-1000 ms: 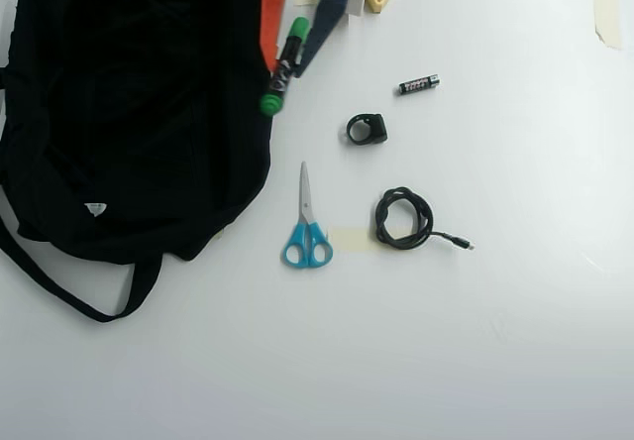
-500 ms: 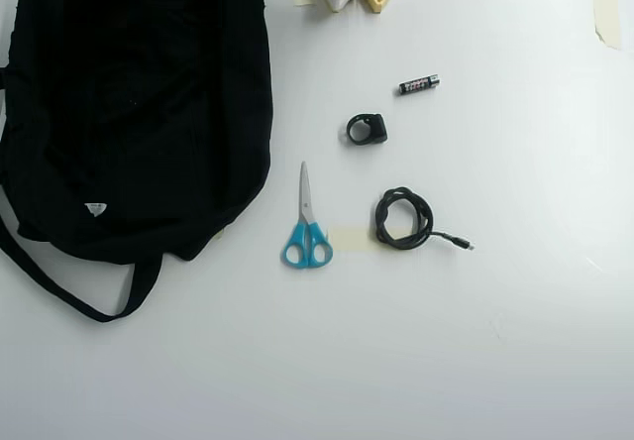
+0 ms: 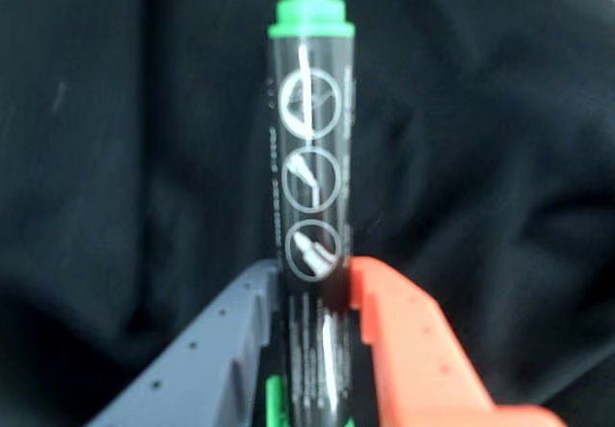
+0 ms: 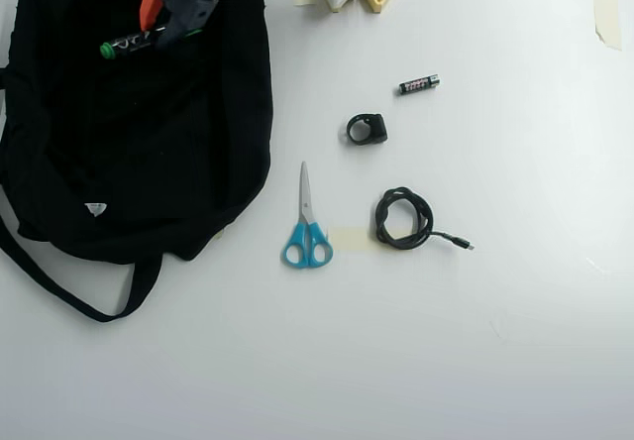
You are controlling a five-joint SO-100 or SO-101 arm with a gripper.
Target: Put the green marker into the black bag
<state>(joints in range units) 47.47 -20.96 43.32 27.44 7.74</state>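
Claw (image 4: 157, 26) moved lower, gripping green marker (image 4: 134, 42), over black bag (image 4: 119, 153)

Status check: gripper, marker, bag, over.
Gripper shut on green marker. Marker held over black bag, not released. Nothing in the way.

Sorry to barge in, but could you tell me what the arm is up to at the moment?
The robot arm's two-finger gripper, one finger grey and one orange, is clamped on a thick black-barrelled marker with green ends. It holds it over the large floppy black fabric bag at the left of the overhead view, not yet released. The blue-handled scissors, coiled black cable and small black battery lie untouched on the white table.
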